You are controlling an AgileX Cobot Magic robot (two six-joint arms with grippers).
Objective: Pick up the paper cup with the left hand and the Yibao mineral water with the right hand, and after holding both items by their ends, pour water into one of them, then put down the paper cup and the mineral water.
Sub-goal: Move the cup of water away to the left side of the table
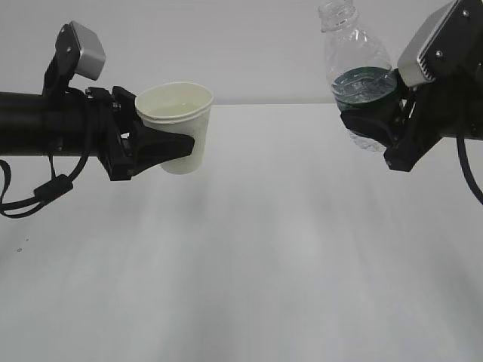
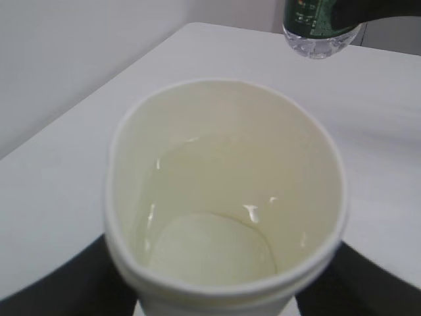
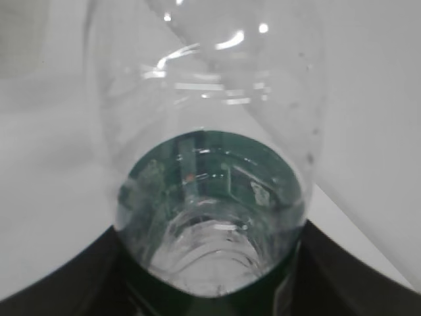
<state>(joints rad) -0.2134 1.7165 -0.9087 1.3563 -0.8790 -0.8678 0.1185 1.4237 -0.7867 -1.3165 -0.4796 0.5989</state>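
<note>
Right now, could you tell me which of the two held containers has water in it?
The paper cup in the left fingers: liquid glints inside it. The clear bottle on the right looks empty.

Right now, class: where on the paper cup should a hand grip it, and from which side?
Grip the paper cup around its mid-wall, just below the rolled rim, coming in level from the side as the left hand does; its tapered wall narrows downward, and its open mouth holds water.

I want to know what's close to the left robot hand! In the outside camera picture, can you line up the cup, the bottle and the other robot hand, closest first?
1. Cup: held in the left hand itself.
2. Bottle: far across, on the right, held up off the table.
3. Right hand: gripping the bottle's lower part, just past it.
</note>
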